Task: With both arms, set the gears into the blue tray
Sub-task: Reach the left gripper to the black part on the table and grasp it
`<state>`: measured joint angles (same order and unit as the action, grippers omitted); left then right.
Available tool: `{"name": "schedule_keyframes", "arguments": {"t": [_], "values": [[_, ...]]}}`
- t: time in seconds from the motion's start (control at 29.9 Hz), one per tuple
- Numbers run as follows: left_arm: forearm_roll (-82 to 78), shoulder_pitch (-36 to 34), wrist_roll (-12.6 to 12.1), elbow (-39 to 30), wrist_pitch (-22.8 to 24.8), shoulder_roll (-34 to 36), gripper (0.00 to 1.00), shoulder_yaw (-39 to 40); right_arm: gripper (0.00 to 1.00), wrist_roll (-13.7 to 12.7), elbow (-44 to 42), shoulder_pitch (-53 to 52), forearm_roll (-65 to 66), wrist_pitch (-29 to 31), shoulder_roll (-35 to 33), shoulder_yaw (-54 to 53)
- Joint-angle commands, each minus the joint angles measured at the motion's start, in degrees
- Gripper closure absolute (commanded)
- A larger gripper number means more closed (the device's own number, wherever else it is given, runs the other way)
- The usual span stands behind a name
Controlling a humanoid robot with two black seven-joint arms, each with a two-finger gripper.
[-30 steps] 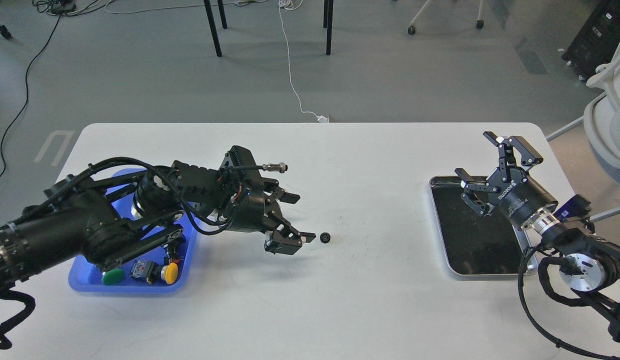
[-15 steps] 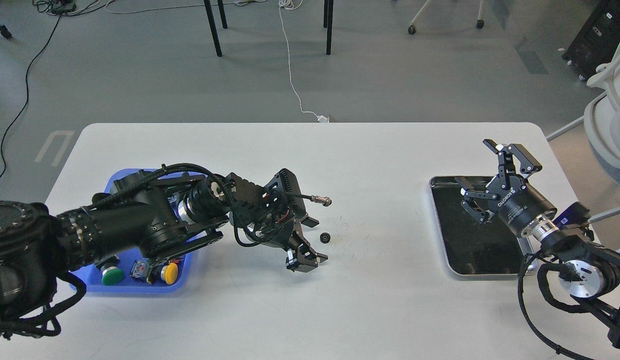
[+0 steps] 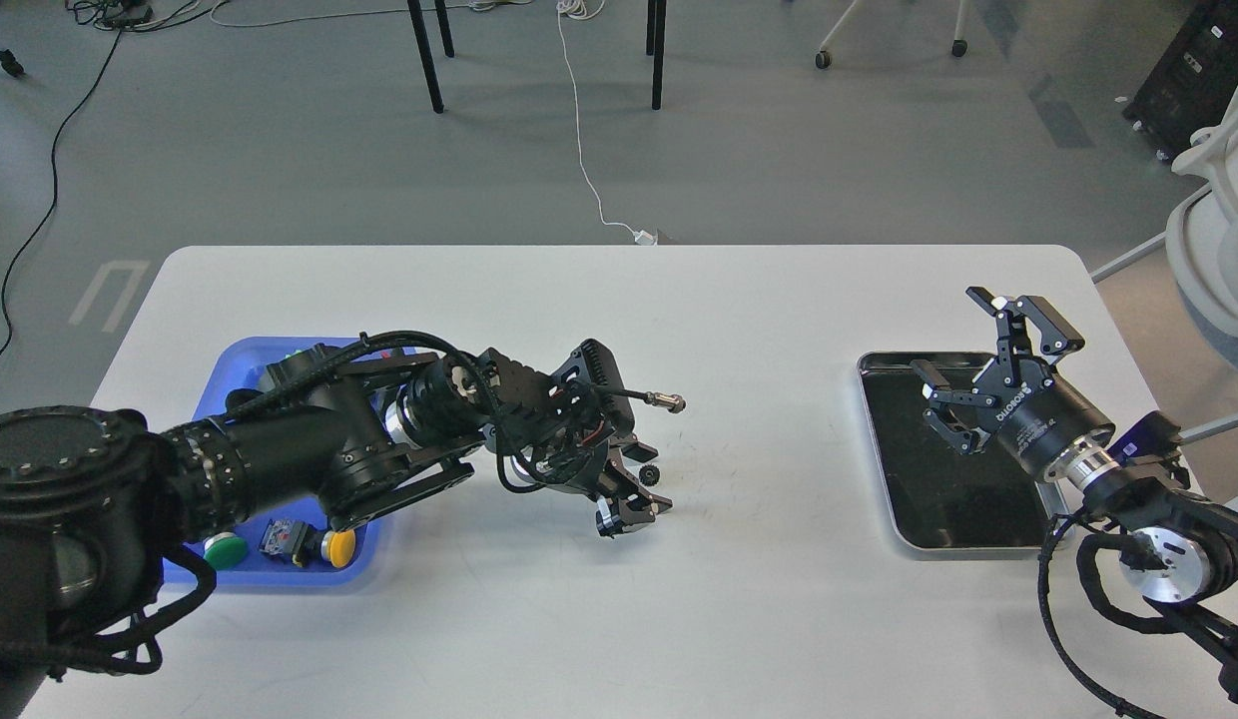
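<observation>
One small black gear [image 3: 649, 473] lies on the white table [image 3: 739, 330] near its middle. My left gripper [image 3: 650, 481] is low over the table and open, one finger on each side of the gear; whether a finger touches it I cannot tell. The blue tray [image 3: 232, 360] sits at the left, largely covered by my left arm. My right gripper [image 3: 946, 333] hovers open and empty above the far end of a silver tray.
The silver tray [image 3: 953, 504] with a dark bottom stands at the right. In the blue tray's near end lie a green push-button [image 3: 225, 550], a yellow one [image 3: 339, 545] and a small switch [image 3: 280, 540]. A chair [image 3: 1218, 240] stands off the table's right edge.
My left arm has swung right and toward me, bringing its open fingers down around the gear. The right gripper has drifted slightly. The gear has not moved.
</observation>
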<state>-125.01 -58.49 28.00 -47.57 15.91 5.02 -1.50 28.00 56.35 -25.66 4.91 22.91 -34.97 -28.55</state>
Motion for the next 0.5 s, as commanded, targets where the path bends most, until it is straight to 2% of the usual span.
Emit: {"name": "schedule_keyframes", "arguments": {"t": [0.0, 0.23, 0.37, 0.47], "values": [[0.0, 0.1, 0.0, 0.3, -0.1, 0.0, 0.78, -0.1, 0.03, 0.0, 0.1, 0.0, 0.0, 0.0, 0.0, 0.1], [0.0, 0.2, 0.0, 1.3, -1.3, 0.8, 0.86, -0.1, 0.03, 0.0, 0.1, 0.0, 0.2, 0.0, 0.3, 0.2], [0.0, -0.2, 0.0, 0.4, -1.5, 1.7, 0.86, 0.6, 0.03, 0.0, 0.1, 0.0, 0.2, 0.1, 0.3, 0.2], [0.0, -2.5, 0.0, -3.3, -1.8, 7.9, 0.86, 1.0, 0.03, 0.0, 0.1, -0.1, 0.3, 0.0, 0.3, 0.2]]}}
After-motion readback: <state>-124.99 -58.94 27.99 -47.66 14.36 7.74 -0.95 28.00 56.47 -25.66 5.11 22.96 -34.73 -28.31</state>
